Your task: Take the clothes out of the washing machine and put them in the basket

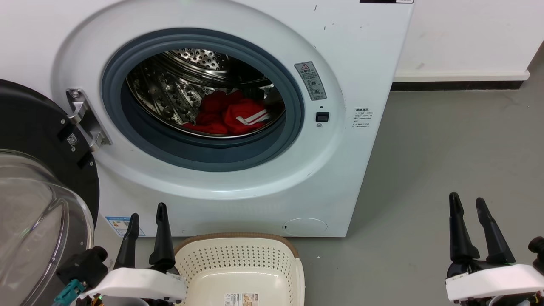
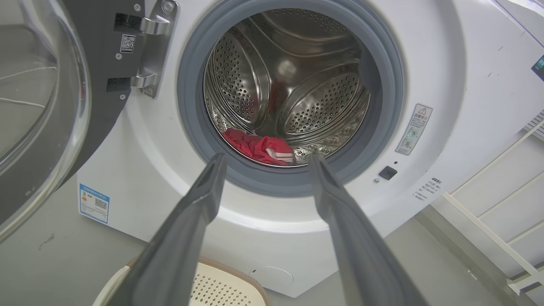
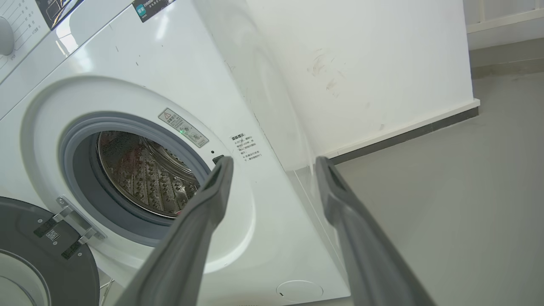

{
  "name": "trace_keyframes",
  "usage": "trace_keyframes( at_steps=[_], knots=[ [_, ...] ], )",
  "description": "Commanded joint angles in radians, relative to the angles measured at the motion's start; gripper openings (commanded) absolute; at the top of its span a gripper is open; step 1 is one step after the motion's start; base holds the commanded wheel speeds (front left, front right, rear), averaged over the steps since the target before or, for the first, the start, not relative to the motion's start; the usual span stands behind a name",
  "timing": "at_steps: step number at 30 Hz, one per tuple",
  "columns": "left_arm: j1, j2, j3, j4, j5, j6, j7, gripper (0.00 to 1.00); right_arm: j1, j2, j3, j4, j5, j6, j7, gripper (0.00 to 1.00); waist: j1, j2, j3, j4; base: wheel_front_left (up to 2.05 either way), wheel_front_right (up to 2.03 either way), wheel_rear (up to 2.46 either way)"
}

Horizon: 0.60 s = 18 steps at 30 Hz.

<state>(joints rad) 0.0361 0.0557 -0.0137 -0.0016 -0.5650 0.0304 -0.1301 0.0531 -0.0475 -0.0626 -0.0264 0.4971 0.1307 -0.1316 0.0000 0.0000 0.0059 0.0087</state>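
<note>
The white washing machine (image 1: 365, 51) stands before me with its door (image 1: 38, 178) swung open to the left. Red clothes (image 1: 229, 114) with white stripe trim lie at the bottom of the steel drum (image 1: 178, 85); the left wrist view shows the clothes (image 2: 259, 146) too. The cream basket (image 1: 242, 272) sits on the floor just in front of the machine, with nothing visible inside. My left gripper (image 1: 146, 216) is open beside the basket's left rim, holding nothing. My right gripper (image 1: 467, 204) is open over bare floor at the right.
Grey floor (image 1: 446, 161) stretches to the right of the machine up to a white wall with a dark skirting (image 1: 459, 85). The open glass door juts out at the left, close to my left arm. A pale rail structure (image 2: 501, 238) stands at the right of the left wrist view.
</note>
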Motion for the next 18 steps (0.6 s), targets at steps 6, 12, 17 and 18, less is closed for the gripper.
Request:
trace_keyframes(
  at_steps=[6, 12, 17, 18],
  knots=[
    [0.011, 0.003, -0.008, -0.022, 0.085, 0.005, -0.025, 1.00, 0.012, -0.004, 0.003, -0.035, -0.083, 0.000, -0.023, 1.00, 0.0000, 0.0000, 0.001, 0.002, 0.00, 0.00, 0.00],
    [0.020, 0.002, -0.014, -0.030, 0.160, 0.013, -0.043, 1.00, 0.025, -0.004, 0.006, -0.051, -0.159, 0.000, -0.040, 1.00, 0.0000, 0.0000, 0.001, 0.003, 0.00, 0.00, 0.00],
    [0.028, 0.001, -0.020, -0.037, 0.211, 0.015, -0.055, 1.00, 0.032, -0.004, 0.011, -0.055, -0.212, 0.000, -0.053, 1.00, 0.0000, 0.0000, 0.003, 0.004, 0.00, 0.00, 0.00],
    [0.029, 0.001, -0.021, -0.039, 0.221, 0.015, -0.056, 1.00, 0.034, -0.004, 0.012, -0.055, -0.222, 0.000, -0.055, 1.00, 0.0000, 0.0000, 0.003, 0.004, 0.00, 0.00, 0.00]
  ],
)
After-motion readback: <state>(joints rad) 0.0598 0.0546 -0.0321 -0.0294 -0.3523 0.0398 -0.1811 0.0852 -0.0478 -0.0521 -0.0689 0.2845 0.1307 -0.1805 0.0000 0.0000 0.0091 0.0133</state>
